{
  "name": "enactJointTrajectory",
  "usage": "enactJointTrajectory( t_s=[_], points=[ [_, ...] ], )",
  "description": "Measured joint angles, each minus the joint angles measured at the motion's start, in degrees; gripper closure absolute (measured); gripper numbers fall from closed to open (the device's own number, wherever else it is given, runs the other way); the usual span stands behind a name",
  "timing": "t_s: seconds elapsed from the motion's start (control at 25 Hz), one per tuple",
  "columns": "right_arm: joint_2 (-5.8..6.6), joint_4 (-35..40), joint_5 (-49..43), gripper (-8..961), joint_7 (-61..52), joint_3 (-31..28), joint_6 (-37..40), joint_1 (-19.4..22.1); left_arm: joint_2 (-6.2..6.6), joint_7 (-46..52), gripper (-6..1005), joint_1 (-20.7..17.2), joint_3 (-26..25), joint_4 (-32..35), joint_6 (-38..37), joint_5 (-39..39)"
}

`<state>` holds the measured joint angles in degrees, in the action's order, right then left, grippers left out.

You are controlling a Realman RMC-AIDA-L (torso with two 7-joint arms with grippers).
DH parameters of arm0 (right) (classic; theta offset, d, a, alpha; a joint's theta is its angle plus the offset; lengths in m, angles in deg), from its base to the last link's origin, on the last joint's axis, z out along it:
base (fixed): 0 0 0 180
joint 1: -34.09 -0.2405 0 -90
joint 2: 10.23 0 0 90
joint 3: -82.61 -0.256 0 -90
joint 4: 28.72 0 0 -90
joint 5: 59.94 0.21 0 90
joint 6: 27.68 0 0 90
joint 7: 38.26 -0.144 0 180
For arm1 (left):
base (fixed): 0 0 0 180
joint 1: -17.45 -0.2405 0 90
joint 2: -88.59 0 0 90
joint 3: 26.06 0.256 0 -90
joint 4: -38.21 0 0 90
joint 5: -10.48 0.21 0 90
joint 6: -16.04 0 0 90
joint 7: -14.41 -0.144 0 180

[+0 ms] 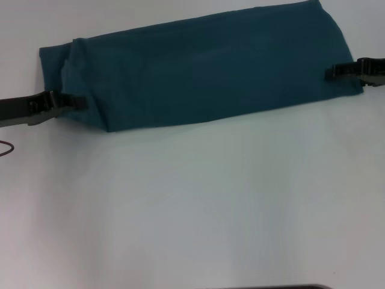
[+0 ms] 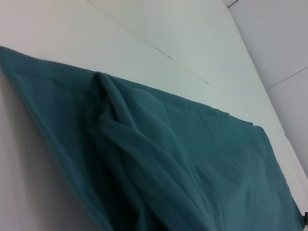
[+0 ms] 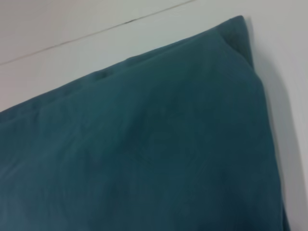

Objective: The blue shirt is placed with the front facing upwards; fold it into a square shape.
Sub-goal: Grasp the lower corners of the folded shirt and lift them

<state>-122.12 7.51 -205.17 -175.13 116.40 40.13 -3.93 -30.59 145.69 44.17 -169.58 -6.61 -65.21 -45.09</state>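
Note:
The blue shirt (image 1: 204,72) lies folded into a long teal band across the far part of the white table (image 1: 192,205), plain side up, with no lettering showing. My left gripper (image 1: 79,102) reaches in from the left and is shut on the band's near left corner. In the left wrist view the blue shirt (image 2: 183,154) rises in a ridge toward the camera. My right gripper (image 1: 329,73) comes in from the right and is open at the band's right edge. The blue shirt (image 3: 144,144) looks flat and smooth in the right wrist view.
A thin dark cable loop (image 1: 5,149) shows at the table's left edge. A dark strip (image 1: 283,287) sits at the near edge. A thin seam (image 2: 163,55) runs across the tabletop beyond the shirt.

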Motion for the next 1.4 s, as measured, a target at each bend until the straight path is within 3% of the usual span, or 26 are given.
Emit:
enactJointTrajectory(
  t_s=[0.44, 0.8, 1.2, 1.4],
  points=[
    [0.39, 0.0, 2.7, 109, 1.0, 1.0, 0.9, 0.3, 0.0, -0.1, 1001, 0.2, 0.0, 0.0, -0.2, -0.3],
    [0.7, 2.2, 0.8, 343, 0.1, 1.8, 3.0, 1.0, -0.23, 0.4, 1001, 0.3, 0.0, -1.3, -0.6, -0.5],
    [0.85, 6.5, -1.0, 796, -0.5, 1.8, 6.4, 1.7, 0.15, 0.6, 1001, 0.8, 0.1, -1.2, -0.7, 0.1],
    [0.95, 6.8, -1.4, 928, -0.8, 1.8, 6.6, 1.7, 0.26, 0.6, 1001, 1.0, 0.1, -1.1, -0.8, 0.7]
  ],
)
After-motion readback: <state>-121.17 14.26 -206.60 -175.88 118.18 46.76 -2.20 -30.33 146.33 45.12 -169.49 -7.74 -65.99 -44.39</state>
